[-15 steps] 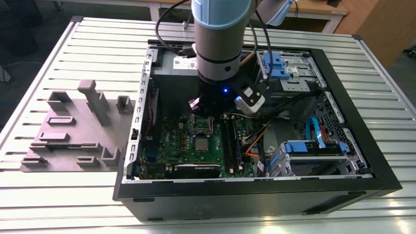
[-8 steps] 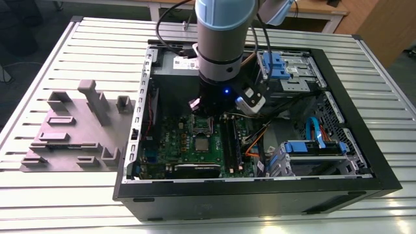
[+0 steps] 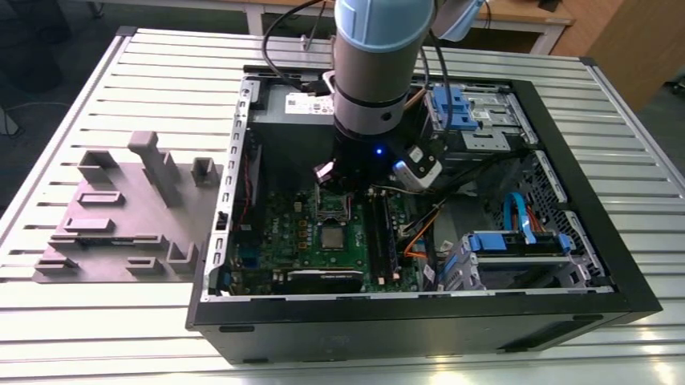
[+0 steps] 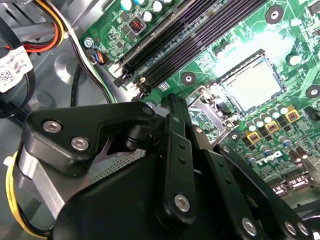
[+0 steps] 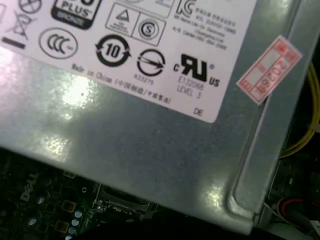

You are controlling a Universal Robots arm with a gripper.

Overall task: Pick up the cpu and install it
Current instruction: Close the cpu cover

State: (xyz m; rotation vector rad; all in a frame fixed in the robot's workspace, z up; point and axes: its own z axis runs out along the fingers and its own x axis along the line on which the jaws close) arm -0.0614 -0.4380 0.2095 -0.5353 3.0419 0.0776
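**Two hazards hanging over an unclamped chip**

Seen in the second wrist view, the pincer (image 4: 174, 112) is hanging low inside the computer case (image 3: 428, 325). Its own black linkage is blocking the view, so I am unable to tell whether it is standing wide, narrow or carrying anything.

Just beyond it the socket frame (image 4: 206, 107) is lying swung open. Beside that frame the cpu (image 4: 255, 85) is sitting flat inside the socket's square surround on the motherboard (image 4: 295, 50). In the exterior view it is showing as a pale square (image 3: 334, 237) close to the arm's wrist.

With the frame open, nothing appears to be clamping the chip. I am judging that a brush from the linkage could be skewing it in its seat and straining the contacts beneath.

The second worry is crowding. The memory slots (image 4: 190, 40) and cables (image 4: 50, 35) are pressing in near the pincer. The grey power supply (image 5: 125, 145) is looming very near in the first wrist view, so a sideways drift could be scraping or snagging.

The cpu itself is looking small, thin and square. Its silver-grey metal top is glaring under the light, and its edges are running parallel to the surround with no tilt showing.
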